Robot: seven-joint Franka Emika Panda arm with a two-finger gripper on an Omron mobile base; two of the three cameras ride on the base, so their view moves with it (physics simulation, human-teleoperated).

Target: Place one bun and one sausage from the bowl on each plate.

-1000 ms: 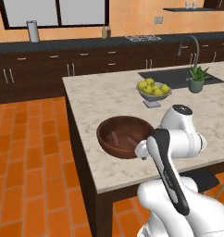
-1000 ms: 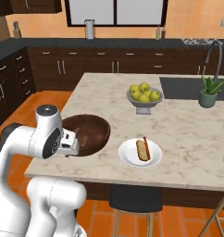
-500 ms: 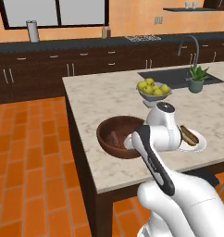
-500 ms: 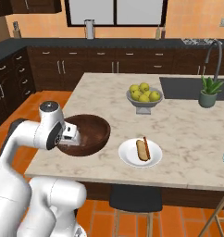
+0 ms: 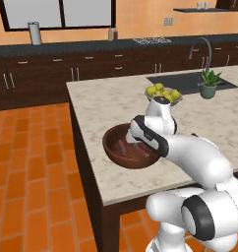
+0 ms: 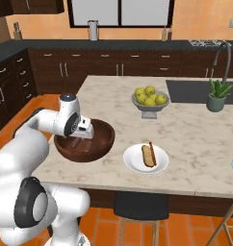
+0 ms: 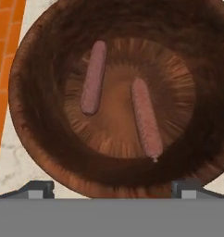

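So the wooden bowl (image 7: 44, 139) sits near the front-left corner of the marble desk (image 6: 195, 144), with two sausages lying side by side on its bottom, one (image 7: 94, 77) shorter, one (image 7: 146, 118) longer. The end effector (image 7: 112, 190) hangs right above it, jaws spread wide, holding nothing. Just right of the bowl, the white plate (image 6: 133, 162) carries a bun and sausage. Fruit bowl (image 6: 149, 97) sits further back.

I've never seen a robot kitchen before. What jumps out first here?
The white arm bends low, its open hand hanging over a big wooden bowl at the counter's near corner. Two pink sausages lie apart in its bottom. Beside the bowl, a white plate already carries a bun and a sausage.
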